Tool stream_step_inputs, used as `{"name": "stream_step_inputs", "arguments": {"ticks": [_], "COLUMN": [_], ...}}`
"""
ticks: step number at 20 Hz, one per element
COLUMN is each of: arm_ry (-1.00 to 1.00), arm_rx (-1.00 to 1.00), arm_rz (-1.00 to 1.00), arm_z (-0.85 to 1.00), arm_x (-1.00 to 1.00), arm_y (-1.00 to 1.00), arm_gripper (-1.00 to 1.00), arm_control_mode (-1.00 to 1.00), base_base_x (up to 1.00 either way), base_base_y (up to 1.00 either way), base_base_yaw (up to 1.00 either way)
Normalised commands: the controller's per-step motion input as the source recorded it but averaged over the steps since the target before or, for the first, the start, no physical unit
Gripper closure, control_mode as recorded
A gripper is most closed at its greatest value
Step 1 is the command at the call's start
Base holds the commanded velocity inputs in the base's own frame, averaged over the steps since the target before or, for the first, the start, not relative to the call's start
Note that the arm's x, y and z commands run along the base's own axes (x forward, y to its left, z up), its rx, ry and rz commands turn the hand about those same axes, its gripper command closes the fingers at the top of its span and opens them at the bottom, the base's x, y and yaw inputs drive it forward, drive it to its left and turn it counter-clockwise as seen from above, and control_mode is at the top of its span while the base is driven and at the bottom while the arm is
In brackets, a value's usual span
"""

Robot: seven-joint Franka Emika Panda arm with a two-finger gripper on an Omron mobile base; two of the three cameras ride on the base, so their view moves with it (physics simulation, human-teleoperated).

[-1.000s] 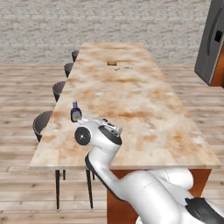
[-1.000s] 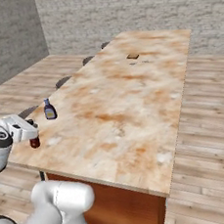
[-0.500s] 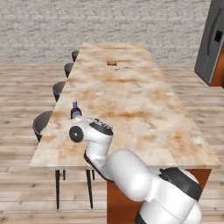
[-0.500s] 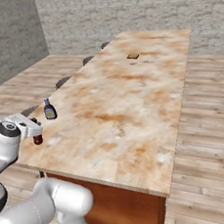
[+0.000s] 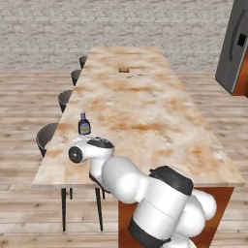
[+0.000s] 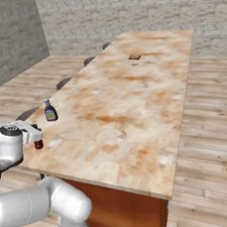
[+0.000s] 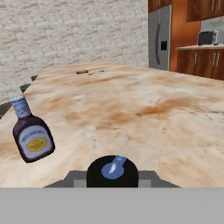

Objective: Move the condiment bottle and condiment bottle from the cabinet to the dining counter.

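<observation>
Two bottles matter here, and I can place both. One bottle (image 5: 84, 124), with a dark body, yellow label and pale cap, stands upright on the bench (image 5: 140, 101) near its front left corner; I also see it in the right base view (image 6: 50, 111) and at the left of the hand view (image 7: 30, 131). The second bottle (image 6: 38, 142), small and dark red, sits between the fingers at the bench's near edge, just short of the standing one. From the hand camera its dark round cap (image 7: 113, 171) is dead centre at the bottom, so the fingers are closed narrowly on it and it is held upright in front of the hand.

What the next move turns on, as I judge it, is the gap between the two. The standing bottle lies ahead of the held one and off to the hand's left, near but not touching. The held bottle's long axis looks upright, which suits setting it straight down. I cannot tell from these views whether its base already rests on the bench or hangs just above it.

I would lower it where it is and keep away from the left, so the hand does not knock the neighbour over on release.
</observation>
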Motion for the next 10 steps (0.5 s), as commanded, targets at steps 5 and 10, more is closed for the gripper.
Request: {"name": "stream_step_inputs", "arguments": {"ticks": [5,10], "arm_ry": [0.0,0.0], "arm_rx": [-0.02,-0.01], "arm_rz": [0.0,0.0], "arm_z": [-0.44,-0.45], "arm_x": [0.28,0.33], "arm_y": [0.24,0.2], "arm_gripper": [1.0,1.0], "arm_control_mode": [-1.0,-1.0], "base_base_x": [0.0,0.0], "base_base_y": [0.0,0.0], "base_base_yaw": [0.0,0.0]}}
